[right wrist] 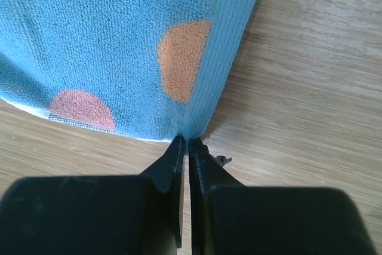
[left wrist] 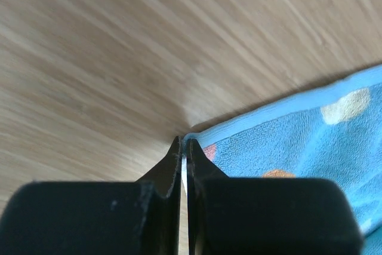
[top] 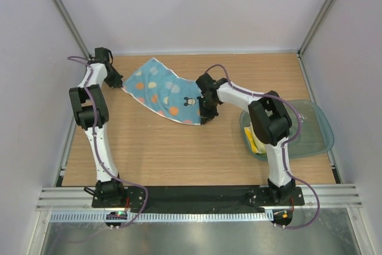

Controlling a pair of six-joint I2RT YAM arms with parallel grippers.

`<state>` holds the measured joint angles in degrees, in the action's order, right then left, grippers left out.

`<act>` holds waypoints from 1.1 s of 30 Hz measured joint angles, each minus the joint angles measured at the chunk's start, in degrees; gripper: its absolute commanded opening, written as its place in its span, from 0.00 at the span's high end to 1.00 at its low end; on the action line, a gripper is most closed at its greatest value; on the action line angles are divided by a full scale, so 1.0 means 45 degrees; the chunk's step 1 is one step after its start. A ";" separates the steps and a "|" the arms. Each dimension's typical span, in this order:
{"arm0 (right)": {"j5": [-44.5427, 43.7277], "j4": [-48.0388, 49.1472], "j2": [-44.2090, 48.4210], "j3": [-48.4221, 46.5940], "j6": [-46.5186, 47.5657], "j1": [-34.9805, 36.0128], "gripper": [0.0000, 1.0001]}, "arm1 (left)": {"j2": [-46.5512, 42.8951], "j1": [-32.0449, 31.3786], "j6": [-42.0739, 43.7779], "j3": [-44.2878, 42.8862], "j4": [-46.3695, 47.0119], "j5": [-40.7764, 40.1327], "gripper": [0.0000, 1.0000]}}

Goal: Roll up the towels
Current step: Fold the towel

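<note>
The light blue towel (top: 160, 91) with coloured spots and a mouse face is spread between my two grippers at the back of the table. My left gripper (top: 122, 85) is shut on its left corner; in the left wrist view the jaws (left wrist: 185, 143) pinch the hemmed corner of the blue towel (left wrist: 298, 141). My right gripper (top: 203, 116) is shut on the towel's near right corner. The right wrist view shows its jaws (right wrist: 188, 141) closed on the edge of the blue towel (right wrist: 119, 40). The yellow towel (top: 256, 143) lies in the tub, half hidden by my right arm.
A clear bluish plastic tub (top: 313, 129) stands at the right edge of the wooden table (top: 167, 153), beside my right arm. White walls and metal posts enclose the table on three sides.
</note>
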<state>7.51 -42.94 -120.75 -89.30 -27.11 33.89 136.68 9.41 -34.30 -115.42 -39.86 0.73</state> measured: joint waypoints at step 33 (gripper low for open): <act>-0.1642 0.0039 0.3861 0.4779 0.0418 -0.1438 0.99 | -1.3780 -0.0112 -0.1486 1.4270 -0.0549 -0.0141 1.00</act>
<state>0.12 -42.76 -103.37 -67.79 -25.23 27.42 74.67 8.91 -40.99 -51.20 -42.33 0.10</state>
